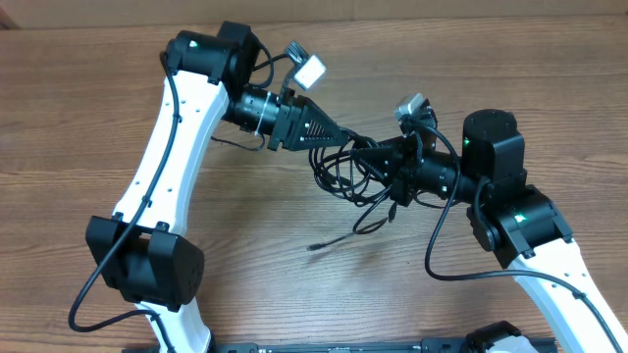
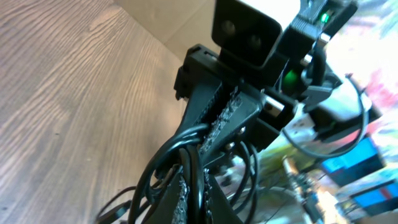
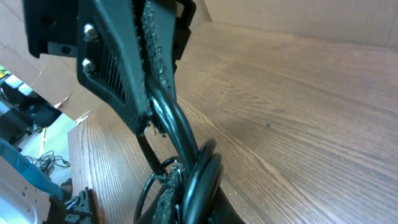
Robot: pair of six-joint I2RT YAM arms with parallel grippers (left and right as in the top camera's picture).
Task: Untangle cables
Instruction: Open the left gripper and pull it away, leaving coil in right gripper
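One wooden table (image 1: 78, 118), cables (image 3: 202, 171), cardboard wall (image 3: 311, 18)

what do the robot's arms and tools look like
The left arm and right arm have white links and bulky black joint housings with small green lights; thin black wires run along them. The left tool and right tool are black wedges with ribbed inner faces, and a pale boxy camera sits on each wrist.
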